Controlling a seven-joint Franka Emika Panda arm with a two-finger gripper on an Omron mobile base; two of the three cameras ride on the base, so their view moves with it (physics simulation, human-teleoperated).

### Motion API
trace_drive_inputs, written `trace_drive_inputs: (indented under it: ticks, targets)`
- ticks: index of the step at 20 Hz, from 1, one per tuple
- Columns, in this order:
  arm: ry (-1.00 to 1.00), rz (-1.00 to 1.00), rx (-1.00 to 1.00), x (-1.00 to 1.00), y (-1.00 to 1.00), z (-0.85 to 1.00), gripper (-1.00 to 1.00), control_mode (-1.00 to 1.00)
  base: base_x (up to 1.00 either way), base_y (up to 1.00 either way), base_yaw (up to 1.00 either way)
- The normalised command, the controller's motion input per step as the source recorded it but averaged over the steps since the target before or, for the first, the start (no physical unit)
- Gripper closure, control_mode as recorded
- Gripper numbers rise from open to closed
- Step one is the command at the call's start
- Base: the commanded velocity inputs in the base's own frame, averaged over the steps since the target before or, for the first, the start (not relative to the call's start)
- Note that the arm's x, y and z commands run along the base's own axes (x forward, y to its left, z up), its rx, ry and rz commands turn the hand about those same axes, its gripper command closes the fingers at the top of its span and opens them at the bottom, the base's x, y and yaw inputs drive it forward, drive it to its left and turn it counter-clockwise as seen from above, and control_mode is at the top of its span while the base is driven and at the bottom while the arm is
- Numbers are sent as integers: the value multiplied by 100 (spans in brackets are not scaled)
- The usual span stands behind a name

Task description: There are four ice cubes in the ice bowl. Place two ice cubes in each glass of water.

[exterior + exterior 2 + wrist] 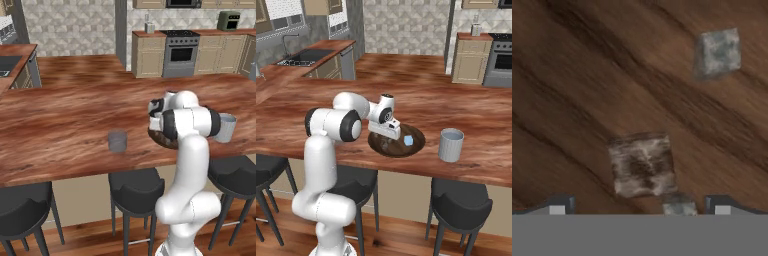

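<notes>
Two tumblers flank the work: the dark grey glass (117, 141) stands apart at left, the paler glass (450, 145) at right. Between them the gripper (639, 206), jaws spread and empty, hovers low inside the ice bowl (416, 144) above what look like three ice cubes (642, 164). Next: descend and pinch one.

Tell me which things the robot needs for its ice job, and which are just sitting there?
Needed: ice cubes, brown bowl, dark glass, pale glass, open gripper.
Just there: stools, oven, sink, toaster.
</notes>
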Motion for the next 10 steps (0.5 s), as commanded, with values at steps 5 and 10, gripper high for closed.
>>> trace_drive_inputs:
  ticks: [5, 10]
  targets:
    - [0, 5, 0, 31, 0, -32, -100, -100, 0, 0, 0]
    - [-4, 4, 0, 28, -1, -26, -100, -100, 0, 0, 0]
